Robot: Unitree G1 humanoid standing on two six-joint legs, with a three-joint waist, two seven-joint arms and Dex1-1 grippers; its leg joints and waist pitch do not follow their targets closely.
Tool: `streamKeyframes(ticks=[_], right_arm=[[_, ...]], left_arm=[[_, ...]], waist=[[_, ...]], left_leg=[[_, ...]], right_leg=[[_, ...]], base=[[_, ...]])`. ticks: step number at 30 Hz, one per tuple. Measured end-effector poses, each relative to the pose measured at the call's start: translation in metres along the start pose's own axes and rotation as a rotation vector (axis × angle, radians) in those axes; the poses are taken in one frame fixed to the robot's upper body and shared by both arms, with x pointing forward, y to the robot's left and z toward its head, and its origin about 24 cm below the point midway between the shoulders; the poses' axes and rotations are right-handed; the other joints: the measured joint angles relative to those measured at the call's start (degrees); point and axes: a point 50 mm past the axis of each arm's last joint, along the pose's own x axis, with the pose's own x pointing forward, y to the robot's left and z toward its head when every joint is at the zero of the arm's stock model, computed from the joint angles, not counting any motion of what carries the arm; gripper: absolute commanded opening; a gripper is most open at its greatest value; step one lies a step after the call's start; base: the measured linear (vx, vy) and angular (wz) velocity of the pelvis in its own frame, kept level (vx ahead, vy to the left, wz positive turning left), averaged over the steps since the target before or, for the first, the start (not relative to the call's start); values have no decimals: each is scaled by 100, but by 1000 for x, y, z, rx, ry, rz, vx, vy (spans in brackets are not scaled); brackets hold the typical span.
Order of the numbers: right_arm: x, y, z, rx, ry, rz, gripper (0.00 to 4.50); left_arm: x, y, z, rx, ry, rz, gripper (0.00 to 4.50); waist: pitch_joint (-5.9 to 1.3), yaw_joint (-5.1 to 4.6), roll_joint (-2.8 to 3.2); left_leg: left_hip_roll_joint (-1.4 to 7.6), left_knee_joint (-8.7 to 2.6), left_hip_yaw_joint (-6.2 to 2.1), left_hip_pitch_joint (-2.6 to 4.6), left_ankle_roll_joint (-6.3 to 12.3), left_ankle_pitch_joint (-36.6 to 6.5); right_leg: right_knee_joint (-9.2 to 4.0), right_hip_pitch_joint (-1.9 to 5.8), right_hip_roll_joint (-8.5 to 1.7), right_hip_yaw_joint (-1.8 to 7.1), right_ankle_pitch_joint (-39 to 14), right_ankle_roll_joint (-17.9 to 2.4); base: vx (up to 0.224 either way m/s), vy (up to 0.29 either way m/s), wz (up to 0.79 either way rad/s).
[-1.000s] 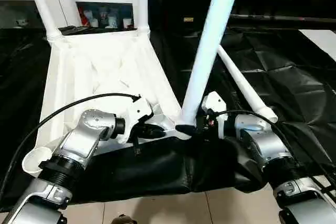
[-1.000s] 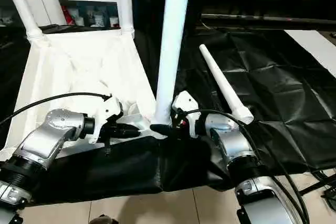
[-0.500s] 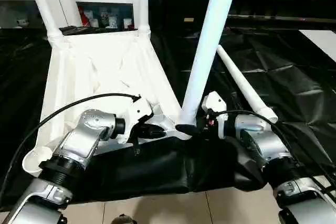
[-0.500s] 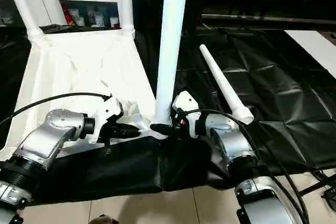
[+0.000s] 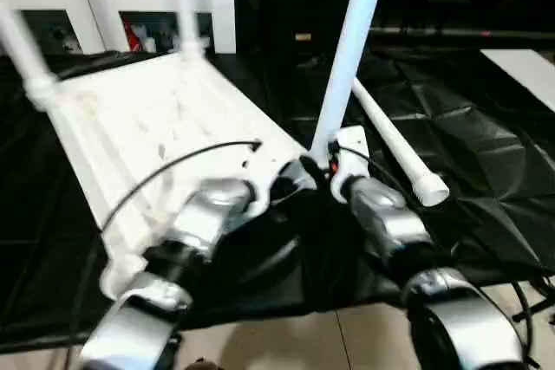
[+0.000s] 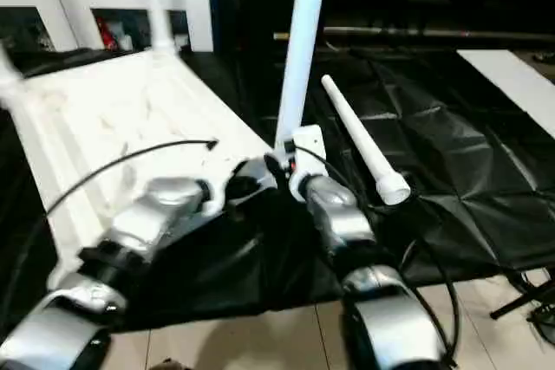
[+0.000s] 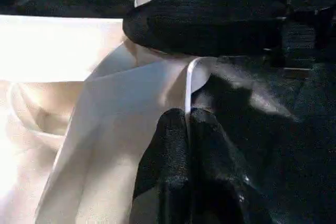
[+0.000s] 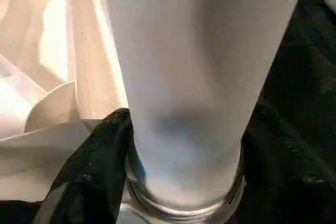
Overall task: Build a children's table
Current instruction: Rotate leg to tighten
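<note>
- Your children's table top lies upside down on the black-covered work table, ribbed underside facing up, reaching from the robot toward a white cabinet at the back.
- Two white legs, the far-left leg and the far-right leg, stand upright at the two far corners and look already seated.
- A third leg stands at the near corner on the robot's right side, rising out of the top of the picture.
- Your right gripper is clamped around the base of that third leg, one black finger pressed against its side just above the threaded end.
- Your left gripper is pinched closed on a thin white rim of the table top right beside that corner, steadying it.
- Whether the third leg is fully home in its socket cannot be told; it seems to be mid-fitting.
- The fourth leg lies loose on the black cover, just to the right of your right arm, wide end nearest the robot.
- The near corner socket on the robot's left side has no leg in it.
- By my judgement, the build is past halfway: finish seating the third leg, fit the fourth, then turn the table upright.
</note>
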Motion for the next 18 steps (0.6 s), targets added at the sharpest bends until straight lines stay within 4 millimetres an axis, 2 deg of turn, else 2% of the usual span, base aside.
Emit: streamKeyframes(ticks=[4, 6, 12, 14, 18], right_arm=[[0, 1, -1, -16, -9, -6, 266], [0, 1, -2, -20, -13, -8, 322], [-2, -5, -4, 5, -35, 6, 382], [-5, -10, 0, -5, -63, 21, 382], [-23, -21, 4, -35, -151, 104, 382]], left_arm=[[0, 0, -1, 30, -4, -3, 0], [1, 0, -1, 38, -6, -8, 0], [0, 0, -1, 58, -15, -12, 0], [0, 0, -1, 62, -19, -17, 0], [1, 5, 0, 91, -26, 16, 0]], waist=[[0, 1, 7], [-3, 0, 12], [3, 10, 24], [5, 13, 34], [8, 28, 39]], left_leg=[[0, -3, 0, 2, 0, 0], [0, -6, 0, 3, -1, 0], [0, -19, 0, -7, -2, 1], [0, -20, 1, -8, -1, 1], [0, -24, 2, -10, -1, 2]], right_leg=[[0, 0, 0, -1, 0, 0], [0, 0, 0, -1, 0, 0], [0, -13, 0, -3, 1, 0], [0, -13, 0, -3, 0, 0], [-7, -13, 0, -4, -2, 4]], base=[[0, 0, 0], [0, 0, 0], [0, 0, 0], [0, 0, 0], [0, 0, 0]])
